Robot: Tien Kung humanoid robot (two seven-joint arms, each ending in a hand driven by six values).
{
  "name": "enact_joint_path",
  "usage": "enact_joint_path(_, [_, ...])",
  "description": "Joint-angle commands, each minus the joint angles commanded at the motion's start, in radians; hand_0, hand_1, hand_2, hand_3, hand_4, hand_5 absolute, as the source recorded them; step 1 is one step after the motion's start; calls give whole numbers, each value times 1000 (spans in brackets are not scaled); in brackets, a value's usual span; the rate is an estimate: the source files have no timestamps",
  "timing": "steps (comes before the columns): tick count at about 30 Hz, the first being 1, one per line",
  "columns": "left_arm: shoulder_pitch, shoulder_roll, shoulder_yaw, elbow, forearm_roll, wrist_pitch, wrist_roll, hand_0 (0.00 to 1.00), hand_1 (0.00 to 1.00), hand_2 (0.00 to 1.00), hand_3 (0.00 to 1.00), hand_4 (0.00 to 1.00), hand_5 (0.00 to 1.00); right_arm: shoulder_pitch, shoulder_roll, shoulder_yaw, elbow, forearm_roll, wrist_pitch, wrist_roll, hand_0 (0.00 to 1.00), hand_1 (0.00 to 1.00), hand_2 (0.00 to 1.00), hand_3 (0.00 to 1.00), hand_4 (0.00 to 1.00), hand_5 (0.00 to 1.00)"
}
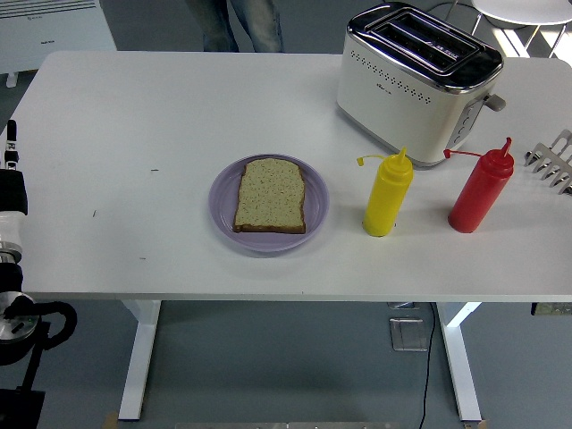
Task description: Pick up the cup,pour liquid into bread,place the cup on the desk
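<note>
**Left arm at the edge, bottles untouched**

The left arm [11, 201] hangs at the table's [134, 107] nine-o'clock edge; its hand's state cannot be told. The right hand [554, 159] is out of view. The yellow squeeze bottle [388, 197] stands upright just beside the bread [270, 195] on its purple plate [223, 206].

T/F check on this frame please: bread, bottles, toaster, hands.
1. The bread slice lies on the purple plate. True.
2. The yellow bottle lies on its side. False: it stands upright.
3. The red bottle stands to the right of the yellow one. True.
4. The toaster has bread in its slots. False: no bread shows in the slots.
5. The right hand grips the red bottle. False: it is out of view.
</note>
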Motion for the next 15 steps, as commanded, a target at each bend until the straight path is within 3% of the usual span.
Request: enact_joint_path(15, [3,-1,3,1,0,0,-1,881,886,873,761,542,998,-3,-1,-1,-9,13,-29,-8,751,683,707,742,532,499])
